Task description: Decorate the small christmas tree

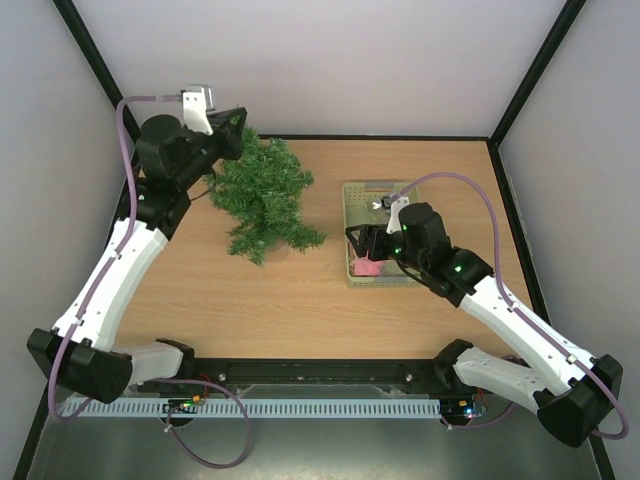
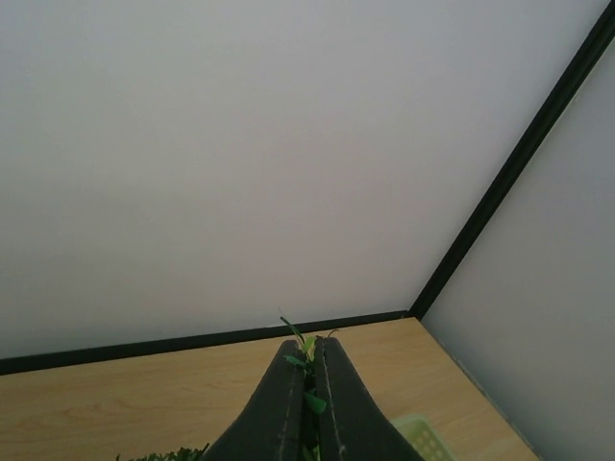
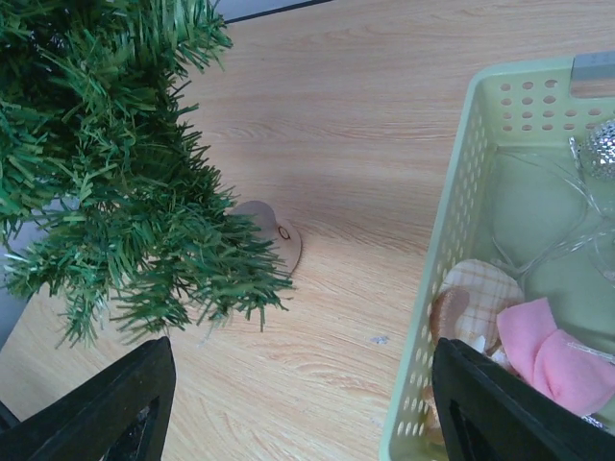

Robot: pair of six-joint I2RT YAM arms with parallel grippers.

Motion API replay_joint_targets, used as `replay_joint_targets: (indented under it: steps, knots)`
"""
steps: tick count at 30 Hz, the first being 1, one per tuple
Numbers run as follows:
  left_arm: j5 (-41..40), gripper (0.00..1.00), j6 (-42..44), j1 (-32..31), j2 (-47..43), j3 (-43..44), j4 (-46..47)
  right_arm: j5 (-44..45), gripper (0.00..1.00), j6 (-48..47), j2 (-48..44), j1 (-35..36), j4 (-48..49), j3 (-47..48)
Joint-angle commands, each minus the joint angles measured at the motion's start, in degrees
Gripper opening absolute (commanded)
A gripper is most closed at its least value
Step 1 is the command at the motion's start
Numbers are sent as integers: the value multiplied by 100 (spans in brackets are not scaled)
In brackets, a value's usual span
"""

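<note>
Right now, left gripper [image 2: 309,384]: jaws pressed together on the very tip of the small christmas tree [image 1: 262,195]. Green needles stick out between its fingers [image 2: 283,403].
Right gripper [image 3: 303,413]: jaws wide and nothing between them. It straddles the basket [image 3: 452,221] wall, with one finger over bare table [image 3: 365,115] and the other over the inside.
Tree position: stands below the left gripper's tips. Seen from the right gripper, it is ahead and to the left, apart from it.
Tree base: a wooden base [image 3: 279,240] sits on the table under the lowest branches, ahead of the right gripper's open gap.
Basket contents: a pink piece [image 3: 543,355] and a checked piece [image 3: 476,298] lie just ahead of the right-hand finger. A silver ball [image 3: 601,149] and a clear strand [image 3: 548,192] lie farther ahead.
Risk 1: coming straight down from here could put a finger on the basket wall, which looks light and would likely shift or tip.
Risk 2: the pieces lie overlapped, so one pinch could take two of them, or snag the strand and pull the ball along.
Risk 3: the left gripper holds only a few needles. If they slip out, the tree could topple on its small base.
Risk 4: carrying a piece across could brush the low branches and push the tree.
</note>
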Motion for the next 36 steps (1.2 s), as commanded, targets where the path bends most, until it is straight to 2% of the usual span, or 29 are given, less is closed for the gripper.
replay_joint_targets:
  steps: [1, 5, 10, 14, 24, 25, 26, 29, 33, 36]
  knots:
    - [36, 2, 17, -41, -388, -259, 479, 119, 71, -19, -27, 32, -87, -24]
    - [34, 2, 149, -48, -449, -130, 424, 78, 71, -8, 57, 32, -44, -11]
    - [-61, 2, 387, -49, -423, -162, 972, 16, 71, 3, 121, 32, 36, 31]
    - [-68, 2, 482, -41, -228, 42, 921, 24, 71, -19, 188, 32, -34, 157]
    - [-179, 3, 447, -43, -347, -288, 912, 40, 72, 52, 231, 32, 28, 120]
    - [-209, 8, 447, -47, -371, -304, 862, 48, 72, 47, 239, 40, 27, 108]
    - [-240, 19, 441, -42, -401, -297, 789, 75, 72, 37, 253, 33, 39, 101]
    - [-280, 37, 454, -41, -439, -129, 307, 384, 72, -128, 426, 32, -45, 194]
    - [-386, 52, 474, -41, -609, -69, -249, 1035, 73, -305, 854, 32, -451, 626]
    - [-501, 67, 476, -42, -784, -8, -647, 1533, 73, -401, 1137, 23, -728, 873]
